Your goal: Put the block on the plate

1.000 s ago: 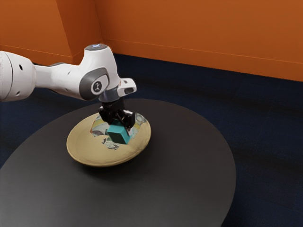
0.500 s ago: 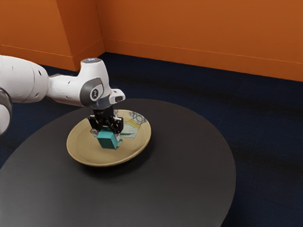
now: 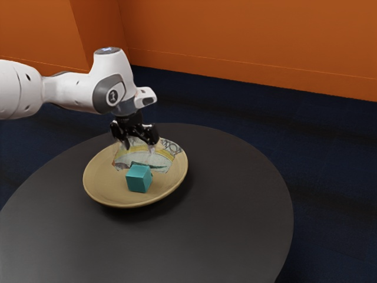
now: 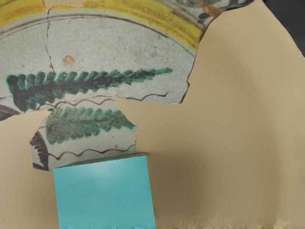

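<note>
The arm [image 3: 73, 91] is stretched in from the exterior view's left, bent at the wrist, and the gripper [image 3: 139, 151] is pointed down over the plate [image 3: 97, 191]. Its two fingers are held apart, with no block between them. The block [image 3: 138, 178] is seen on the plate, below the gripper and apart from it, seemingly set flat, though its underside is hidden. It is ringed by the plate's raised rim, and a painted patch [image 4: 95, 52] of the plate is partly overlapped by it in the wrist view. The plate is carried by a round dark table [image 3: 230, 206], which is surrounded by dark blue floor [image 3: 330, 147] and backed by orange walls [image 3: 247, 38]. One arm, one gripper, one teal block, one tan plate and one table can be counted.
</note>
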